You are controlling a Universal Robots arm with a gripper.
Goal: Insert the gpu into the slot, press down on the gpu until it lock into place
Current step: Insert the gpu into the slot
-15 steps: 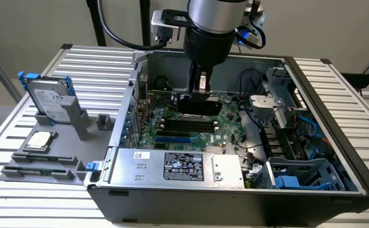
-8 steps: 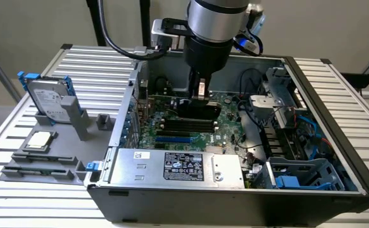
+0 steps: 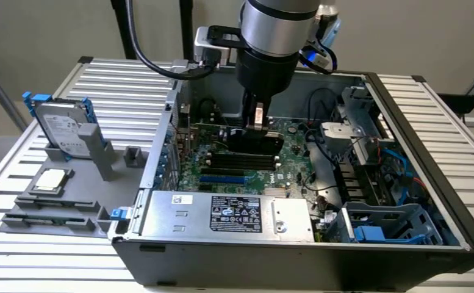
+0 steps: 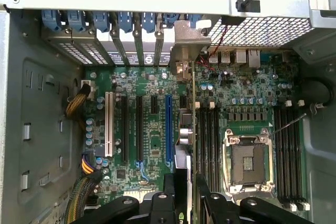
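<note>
Arm point(image 3: 274, 30) hangs approx vertical, wrist pointing straight down. Claw point(image 3: 256, 129) at its lower end, facing down. In wrist view, fingers point(image 4: 170, 203) sit close together w/ the gpu point(image 4: 192, 129) pinched edge-on btwn them, card upright.

A silver slatted aluminium table point(image 3: 131, 76) carries everything. A big dark grey computer case point(image 3: 302, 265), its side open, sits across the middle. Toward the exterior view's left stand grey plastic fixtures:
- an upright holder point(image 3: 100, 155) with a silver hard drive on blue rails point(image 3: 61, 127)
- a small grey block point(image 3: 133, 156)
- a square silver processor chip point(image 3: 51, 179) on its tray
- two long low trays point(image 3: 48, 215)
</note>
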